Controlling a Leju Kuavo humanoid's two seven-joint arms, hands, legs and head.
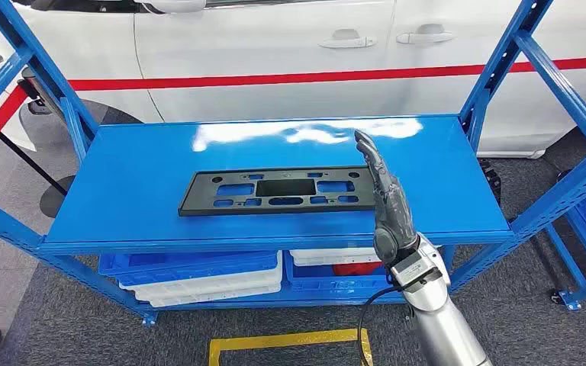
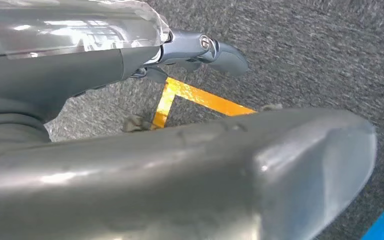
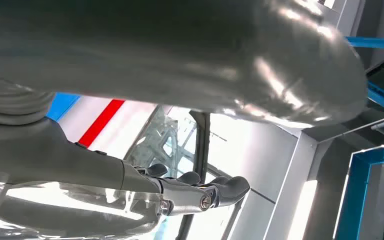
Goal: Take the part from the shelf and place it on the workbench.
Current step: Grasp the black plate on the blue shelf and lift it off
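Part (image 1: 278, 191), a flat black plastic frame with cut-outs, lay on the top level of the blue shelf (image 1: 145, 152) in our head view, just to the left of our right hand (image 1: 385, 194). That hand stood raised with fingers straight and together, holding nothing, apart from the part. Behind stood a white car (image 1: 275, 46) and a red barrier belt; we could read no writing.

From our left wrist, the left hand (image 2: 200, 50) hung over grey carpet and yellow floor tape (image 2: 200, 97), fingers extended, empty.

From our right wrist, the fingers (image 3: 215, 190) lay straight, holding nothing.
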